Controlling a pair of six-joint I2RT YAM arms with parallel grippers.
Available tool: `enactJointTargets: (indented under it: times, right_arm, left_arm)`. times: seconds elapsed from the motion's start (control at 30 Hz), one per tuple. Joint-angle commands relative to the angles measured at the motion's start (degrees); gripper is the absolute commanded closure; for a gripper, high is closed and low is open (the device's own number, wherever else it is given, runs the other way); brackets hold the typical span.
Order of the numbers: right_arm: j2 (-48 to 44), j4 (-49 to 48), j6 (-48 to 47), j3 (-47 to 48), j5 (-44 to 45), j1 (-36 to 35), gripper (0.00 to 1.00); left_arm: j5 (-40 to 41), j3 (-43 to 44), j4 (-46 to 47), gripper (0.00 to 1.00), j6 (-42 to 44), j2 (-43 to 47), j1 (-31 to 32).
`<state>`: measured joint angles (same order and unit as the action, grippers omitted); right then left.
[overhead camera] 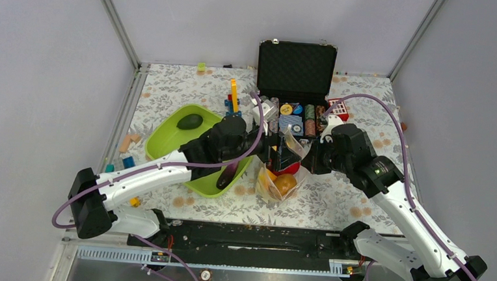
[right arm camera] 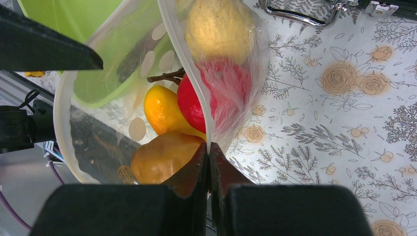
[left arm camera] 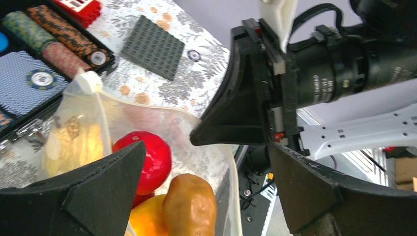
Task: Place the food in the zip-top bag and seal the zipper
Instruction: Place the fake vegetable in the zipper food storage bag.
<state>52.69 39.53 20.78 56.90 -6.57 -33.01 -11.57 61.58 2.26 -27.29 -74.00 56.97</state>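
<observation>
Floral-cloth desk point(overhead camera: 333, 198), grey walls, both arms crowded over one spot.

Right pincer point(right arm camera: 209, 157): jaws pinched tight on the rim of the zip-top bag point(right arm camera: 236, 64), holding the mouth up by that one thin edge. Left pincer point(left arm camera: 206, 144): spread wide, empty, hanging right over the mouth.

Directly below the left pincer, inside the bag: red fruit point(left arm camera: 147, 160), brown piece point(left arm camera: 189, 209), orange one point(right arm camera: 160, 108), yellow one point(right arm camera: 219, 24). Off to the left pincer's outer side, in the lime-green tray point(overhead camera: 168, 139): dark green piece point(overhead camera: 190, 121) and purple piece point(overhead camera: 226, 177), not bagged.

Risks as I see them:
- single-point pinch on slick film: if the rim slips, the mouth folds and the load rolls out
- pincers nearly touching, so any sideways move risks a knock
- sealing now would strand the two tray pieces
</observation>
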Motion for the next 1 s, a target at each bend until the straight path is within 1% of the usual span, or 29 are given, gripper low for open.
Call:
enactJointTargets:
  times: [0.0, 0.1, 0.17, 0.27, 0.37, 0.43, 0.5, 0.57, 0.7, 0.77, 0.83, 0.87, 0.9, 0.97]
  right_arm:
    - [-0.56, -0.68, -0.64, -0.04, 0.99, -0.3, 0.94]
    - [-0.57, -0.6, -0.65, -0.04, 1.15, -0.29, 0.94]
    - [-0.55, -0.73, -0.69, -0.03, 0.88, -0.25, 0.94]
    - [-0.45, -0.7, -0.71, 0.05, 1.2, -0.24, 0.94]
    - [-0.32, -0.69, -0.68, 0.04, 0.96, -0.29, 0.94]
    - [-0.15, -0.76, -0.67, 0.12, 1.11, -0.28, 0.94]
    - [0.11, -0.66, -0.66, 0.14, 1.08, -0.27, 0.94]
    - [0.24, -0.63, -0.6, 0.14, 0.66, -0.29, 0.94]
    - [0.12, -0.69, -0.69, 0.16, 1.8, -0.28, 0.93]
    - [0.35, -0.66, -0.57, 0.05, 1.29, -0.26, 0.93]
    - [0.46, -0.7, -0.61, 0.05, 0.54, -0.26, 0.93]
    - [0.41, -0.72, -0.66, 0.05, 0.79, -0.27, 0.93]
    - [0.53, -0.75, -0.65, 0.11, 1.22, -0.25, 0.93]
    - [0.58, -0.72, -0.62, 0.05, 1.05, -0.22, 0.93]
  left_arm:
    - [8.87, 1.85, -1.4, 0.01, 0.86, 2.49, 0.12]
    - [17.81, 1.84, -5.19, 0.01, 0.3, 3.33, -0.44]
    - [21.35, 1.79, -7.75, 0.01, -0.62, 4.01, -1.56]
    - [23.97, 0.18, -9.09, 0.01, -2.16, 6.27, -4.13]
    - [26.26, -2.12, -10.88, 0.01, -3.71, 8.31, -8.39]
    - [26.43, -3.02, -12.75, 0.01, -4.25, 9.19, -11.86]
    - [25.86, -4.42, -13.12, 0.01, -4.26, 9.91, -15.97]
    - [25.1, -6.24, -12.04, 0.01, -2.06, 10.03, -20.02]
    - [15.75, -6.79, -12.2, 0.01, 2.93, 7.23, -29.62]
    - [13.65, -5.75, -13.49, 0.01, 7.3, 4.4, -33.24]
    - [12.44, -4.69, -15.06, 0.01, 13.33, 1.38, -35.64]
    - [10.45, -3.4, -16.47, 0.01, 15.88, -0.61, -36.3]
    - [9.11, -1.57, -19.25, 0.01, 18.72, -2.54, -36.61]
    - [9.23, 1.75, -23.57, 0.01, 24.33, -6.68, -36.72]
